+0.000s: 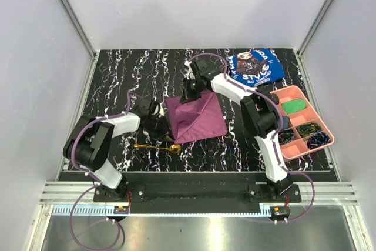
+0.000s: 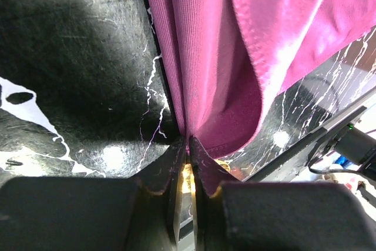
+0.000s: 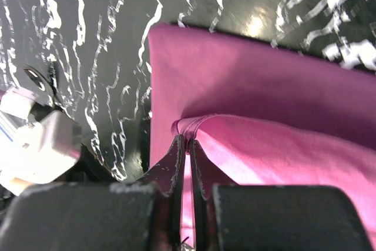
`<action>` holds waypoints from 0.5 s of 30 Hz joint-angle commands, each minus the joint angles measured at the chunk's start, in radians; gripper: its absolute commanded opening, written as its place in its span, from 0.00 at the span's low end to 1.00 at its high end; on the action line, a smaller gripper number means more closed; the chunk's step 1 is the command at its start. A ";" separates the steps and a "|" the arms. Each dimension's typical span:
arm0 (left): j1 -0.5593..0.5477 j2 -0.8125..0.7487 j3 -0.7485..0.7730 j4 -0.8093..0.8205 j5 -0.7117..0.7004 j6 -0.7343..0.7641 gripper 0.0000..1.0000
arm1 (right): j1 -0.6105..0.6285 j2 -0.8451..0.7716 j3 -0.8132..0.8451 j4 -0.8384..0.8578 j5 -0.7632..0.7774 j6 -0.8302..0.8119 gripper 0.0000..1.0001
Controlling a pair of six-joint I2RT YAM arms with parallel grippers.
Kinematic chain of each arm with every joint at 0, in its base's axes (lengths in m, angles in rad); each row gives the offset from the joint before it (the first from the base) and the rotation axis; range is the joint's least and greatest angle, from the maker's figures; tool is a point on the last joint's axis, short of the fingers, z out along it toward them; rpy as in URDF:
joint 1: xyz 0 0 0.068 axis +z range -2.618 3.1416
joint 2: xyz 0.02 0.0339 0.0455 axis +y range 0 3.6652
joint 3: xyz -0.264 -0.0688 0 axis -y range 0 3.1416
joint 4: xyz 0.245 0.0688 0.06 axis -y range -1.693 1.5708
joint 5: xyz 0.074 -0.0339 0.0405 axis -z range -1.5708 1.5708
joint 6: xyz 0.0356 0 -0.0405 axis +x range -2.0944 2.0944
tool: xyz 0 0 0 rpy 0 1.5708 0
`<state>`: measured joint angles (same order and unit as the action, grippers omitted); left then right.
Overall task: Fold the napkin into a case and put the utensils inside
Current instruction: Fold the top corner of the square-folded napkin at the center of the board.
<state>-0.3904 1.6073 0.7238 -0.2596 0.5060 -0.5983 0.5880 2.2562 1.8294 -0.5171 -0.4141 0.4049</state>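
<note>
Top external view obscures both grips; left tool (image 2: pixel 188 142) and right tool (image 3: pixel 187 142) pinch napkin (image 1: pixel 197 119).

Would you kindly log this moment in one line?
left end effector: shut on napkin | right end effector: shut on napkin | spoon: on table beside napkin

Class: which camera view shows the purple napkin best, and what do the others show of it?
The top external view: only there is nearly the whole napkin visible. The left wrist view shows just folds pinched in the left claw; the right wrist view, one edge pinched in the right claw.
</note>
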 commanded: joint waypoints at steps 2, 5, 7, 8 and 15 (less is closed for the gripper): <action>-0.004 -0.006 -0.032 0.046 -0.027 -0.006 0.13 | -0.002 0.055 0.103 0.035 -0.071 -0.012 0.00; -0.004 -0.015 -0.040 0.048 -0.026 -0.008 0.13 | -0.002 0.084 0.126 0.048 -0.086 -0.005 0.01; -0.004 -0.021 -0.043 0.049 -0.026 -0.008 0.13 | -0.004 0.098 0.140 0.052 -0.094 -0.002 0.01; -0.004 -0.023 -0.044 0.049 -0.026 -0.008 0.12 | -0.002 0.112 0.151 0.057 -0.092 0.003 0.02; -0.007 -0.023 -0.052 0.049 -0.029 -0.001 0.12 | -0.004 0.175 0.222 0.061 -0.123 0.037 0.05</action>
<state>-0.3901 1.5967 0.6949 -0.2115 0.5140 -0.6186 0.5865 2.4054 1.9827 -0.4892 -0.4927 0.4168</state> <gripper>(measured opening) 0.122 0.066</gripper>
